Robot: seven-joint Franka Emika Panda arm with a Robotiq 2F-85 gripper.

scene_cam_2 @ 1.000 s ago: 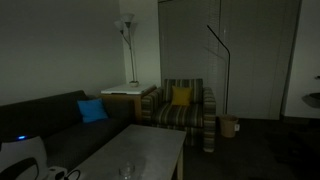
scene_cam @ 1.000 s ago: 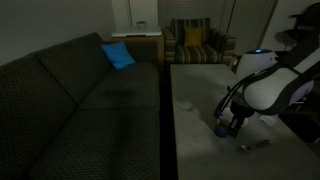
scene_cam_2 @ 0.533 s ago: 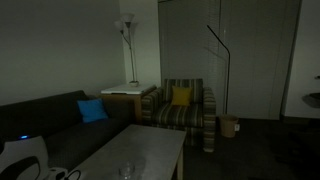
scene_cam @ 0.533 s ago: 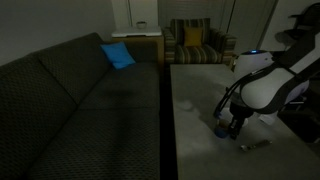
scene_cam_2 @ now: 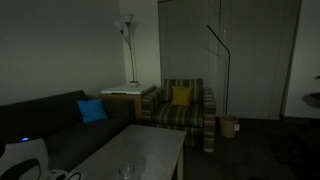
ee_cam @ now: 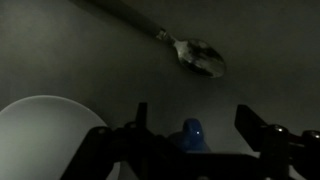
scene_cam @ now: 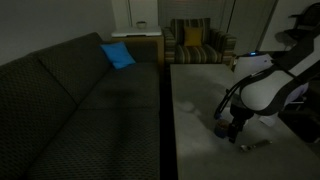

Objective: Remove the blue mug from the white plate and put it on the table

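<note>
In an exterior view the gripper (scene_cam: 233, 128) hangs low over the table (scene_cam: 195, 100). In an exterior view the mug (scene_cam_2: 127, 170) stands on the table. In the wrist view the fingers (ee_cam: 140, 116) are spread apart with the mug unclamped between them, just right of the plate (ee_cam: 45, 130), and a spoon (ee_cam: 197, 53) lies beyond.

Table (scene_cam_2: 152, 148) near striped armchair (scene_cam_2: 186, 118); blue cushion (scene_cam_2: 92, 110) on sofa (scene_cam_2: 50, 122); lamp (scene_cam_2: 126, 24) behind

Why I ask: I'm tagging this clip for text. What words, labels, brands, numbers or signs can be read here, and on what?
None: no text can be read anywhere in these dark pictures.
The mug, plate, spoon, table and blue cushion show no lettering.
The robot's white shell is too dim and small to tell whether it carries a marking.
</note>
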